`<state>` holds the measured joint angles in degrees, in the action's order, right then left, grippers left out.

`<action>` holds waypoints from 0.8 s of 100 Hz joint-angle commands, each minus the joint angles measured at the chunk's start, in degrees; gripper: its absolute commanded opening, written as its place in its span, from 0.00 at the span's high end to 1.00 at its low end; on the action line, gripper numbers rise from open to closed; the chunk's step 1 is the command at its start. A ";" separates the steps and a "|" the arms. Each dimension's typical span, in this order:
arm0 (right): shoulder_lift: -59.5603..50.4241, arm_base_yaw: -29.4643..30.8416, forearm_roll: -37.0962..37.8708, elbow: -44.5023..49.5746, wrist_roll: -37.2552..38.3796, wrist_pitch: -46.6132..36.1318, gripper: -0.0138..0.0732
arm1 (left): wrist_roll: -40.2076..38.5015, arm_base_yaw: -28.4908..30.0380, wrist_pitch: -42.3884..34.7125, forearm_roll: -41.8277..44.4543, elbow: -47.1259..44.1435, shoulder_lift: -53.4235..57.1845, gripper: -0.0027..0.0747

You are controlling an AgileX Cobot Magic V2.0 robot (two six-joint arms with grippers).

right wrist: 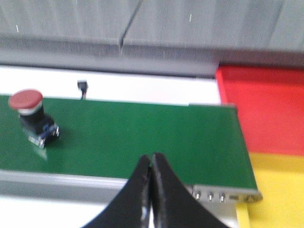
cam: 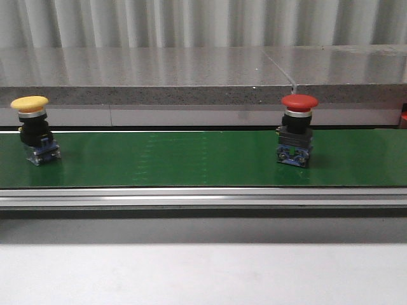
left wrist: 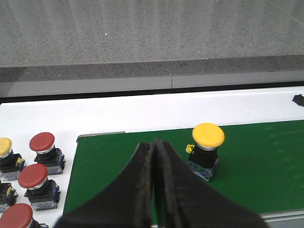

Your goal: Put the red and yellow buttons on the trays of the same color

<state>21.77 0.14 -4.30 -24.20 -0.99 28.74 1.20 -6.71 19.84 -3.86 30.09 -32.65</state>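
A yellow button [cam: 32, 129] stands upright at the left end of the green belt [cam: 191, 159], and a red button [cam: 296, 129] stands on the belt right of centre. In the left wrist view my left gripper [left wrist: 154, 142] is shut and empty, above the belt just beside the yellow button [left wrist: 206, 149]. My right gripper [right wrist: 151, 157] is shut with nothing in it, over the belt's near edge, well away from the red button [right wrist: 31, 116]. Past the belt's end lie a red tray [right wrist: 266, 109] and a yellow tray [right wrist: 280, 194]. Neither gripper shows in the front view.
Several more red buttons [left wrist: 45, 148] and one yellow button [left wrist: 5, 156] stand on the white table beside the belt's left end. A grey stone ledge [cam: 191, 76] runs behind the belt. An aluminium rail [cam: 203, 197] borders the belt's front edge.
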 commanded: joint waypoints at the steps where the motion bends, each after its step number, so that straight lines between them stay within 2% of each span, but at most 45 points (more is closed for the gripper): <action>1: 7.14 0.12 -0.33 -7.39 -0.25 2.70 0.92 | -0.17 -0.44 -4.85 -0.58 1.53 0.09 0.99; 17: 18.14 0.12 -0.33 -12.87 -0.25 4.62 0.92 | -0.17 -0.44 -4.54 -0.58 1.53 0.09 0.99; 37: 25.54 0.12 -0.33 -13.43 -0.25 4.68 0.88 | -0.17 -0.44 -4.54 -0.58 1.53 0.09 0.99; 42: 26.70 0.12 -0.40 -13.43 -0.25 4.99 0.82 | -0.17 -0.44 -4.54 -0.58 1.53 0.09 0.99; 49: 27.59 0.12 -0.77 -13.43 -0.25 5.10 0.68 | -0.17 -0.44 -4.54 -0.58 1.53 0.09 0.99; 68: 27.83 0.12 -1.75 -13.43 -0.25 5.10 0.08 | -0.17 -0.44 -4.54 -0.58 1.53 0.09 0.99; 80: 28.05 -0.32 -1.80 -13.67 -0.45 5.12 0.12 | -0.17 -0.44 -4.54 -0.58 1.53 0.09 0.99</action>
<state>49.81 0.14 -5.60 -35.57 -0.99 36.31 1.20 -6.71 19.75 -3.86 30.09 -32.65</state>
